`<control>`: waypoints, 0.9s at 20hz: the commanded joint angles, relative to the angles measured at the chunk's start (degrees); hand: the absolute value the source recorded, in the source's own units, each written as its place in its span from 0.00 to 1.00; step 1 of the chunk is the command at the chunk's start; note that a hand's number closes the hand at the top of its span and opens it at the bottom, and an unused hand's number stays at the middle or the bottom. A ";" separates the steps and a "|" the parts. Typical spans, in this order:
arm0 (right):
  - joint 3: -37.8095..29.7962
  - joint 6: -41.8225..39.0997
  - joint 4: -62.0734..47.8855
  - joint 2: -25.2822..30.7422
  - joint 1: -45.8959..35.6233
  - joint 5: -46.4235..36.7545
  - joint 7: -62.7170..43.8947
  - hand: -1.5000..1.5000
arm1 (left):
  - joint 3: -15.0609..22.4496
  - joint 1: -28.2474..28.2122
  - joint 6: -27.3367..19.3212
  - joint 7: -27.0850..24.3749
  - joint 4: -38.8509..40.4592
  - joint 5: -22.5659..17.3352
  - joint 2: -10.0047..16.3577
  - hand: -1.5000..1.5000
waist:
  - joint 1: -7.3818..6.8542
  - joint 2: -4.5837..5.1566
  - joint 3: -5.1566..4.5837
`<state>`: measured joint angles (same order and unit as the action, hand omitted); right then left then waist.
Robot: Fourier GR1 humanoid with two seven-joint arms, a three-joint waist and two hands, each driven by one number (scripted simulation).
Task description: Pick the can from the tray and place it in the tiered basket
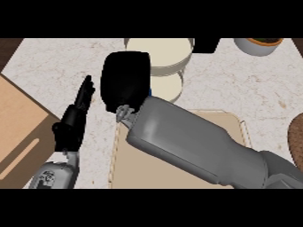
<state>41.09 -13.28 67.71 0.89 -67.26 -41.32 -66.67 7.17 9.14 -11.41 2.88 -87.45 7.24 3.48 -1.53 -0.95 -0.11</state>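
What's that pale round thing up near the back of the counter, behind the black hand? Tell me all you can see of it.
It is a tiered basket, cream and smooth-looking, round, with two levels showing, one stacked above the other. It stands upright on the speckled counter near the far edge. The right hand hides its left side; whether they touch cannot be told, nor what lies inside.

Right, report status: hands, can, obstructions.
Left hand open, resting at left. Right hand at the tiered basket left edge, grip hidden. Can barely visible, mostly under that hand. No obstruction seen.
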 commanded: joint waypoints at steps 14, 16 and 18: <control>-15.10 1.52 -3.67 -0.83 -19.13 5.36 -14.48 1.00 | -0.34 1.19 -0.32 1.42 -1.28 0.33 -0.30 0.50 | 0.16 0.77 0.00; -15.26 1.88 -7.41 -0.83 -21.33 5.03 -13.02 1.00 | -0.55 -0.06 0.10 -1.76 0.61 0.35 -0.03 0.50 | -0.01 0.96 -0.05; -14.62 5.06 -8.80 -0.84 -19.77 2.92 -11.04 1.00 | -0.99 0.15 -0.01 -1.85 0.51 -0.29 -0.51 0.50 | 0.19 0.99 -0.02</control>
<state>26.19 -11.50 62.97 0.97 -85.62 -36.99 -68.58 6.29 9.78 -11.52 2.74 -87.54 7.27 3.39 -1.11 -0.20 -0.11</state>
